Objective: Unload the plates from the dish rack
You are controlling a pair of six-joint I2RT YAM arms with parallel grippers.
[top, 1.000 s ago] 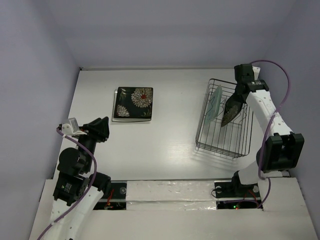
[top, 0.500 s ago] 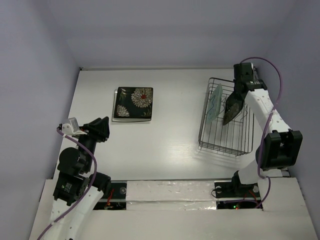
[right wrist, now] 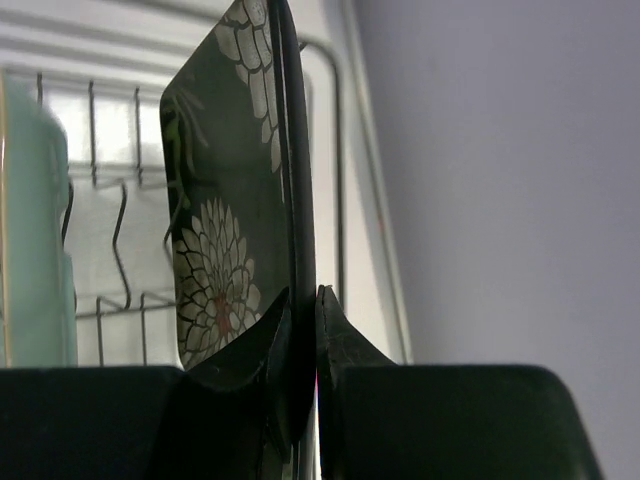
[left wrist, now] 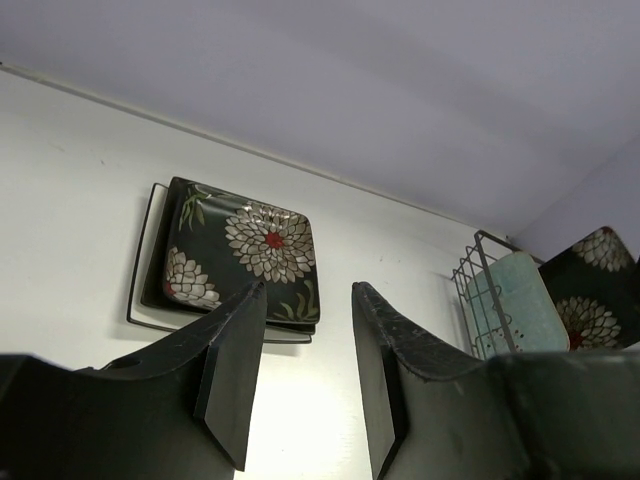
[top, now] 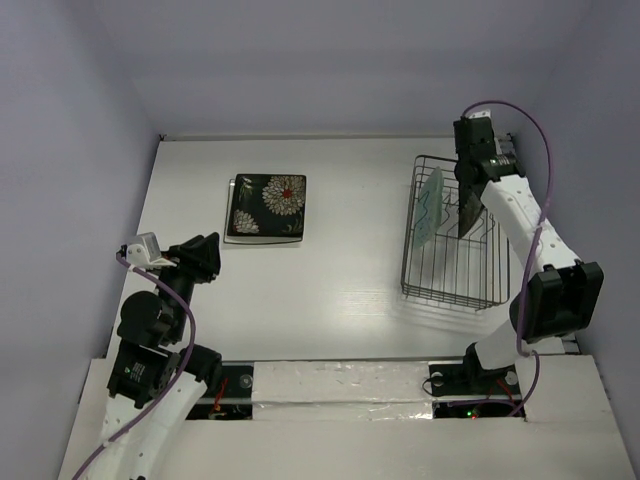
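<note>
a: where does the right end effector (right wrist: 302, 300) sit against its plate?

b: it is clenched on the upper rim of the flowered plate (right wrist: 225, 260). that plate stands on edge in the rack (top: 450, 298), at the right edge of the bench (top: 330, 270) toward the far right corner. its long axis runs far to near, and the end effector comes onto it from the far side. i can't tell whether the bottom edge rests on the wires.

a: what else is in the rack?

b: only the mint plate (top: 430, 205), also on edge and parallel to the flowered plate, just beside it on the left with a gap between. so the way out, i judge, is straight up, with no drift left.

a: and the other arm?

b: the left end effector (left wrist: 308, 290) hangs released near the left edge, well apart from the rack. the right arm is far nearer, so this plate is its job.

a: where are the unloaded plates?

b: in a stack (top: 266, 206) toward the far left corner, with another flowered plate on top and a white one underneath.
</note>
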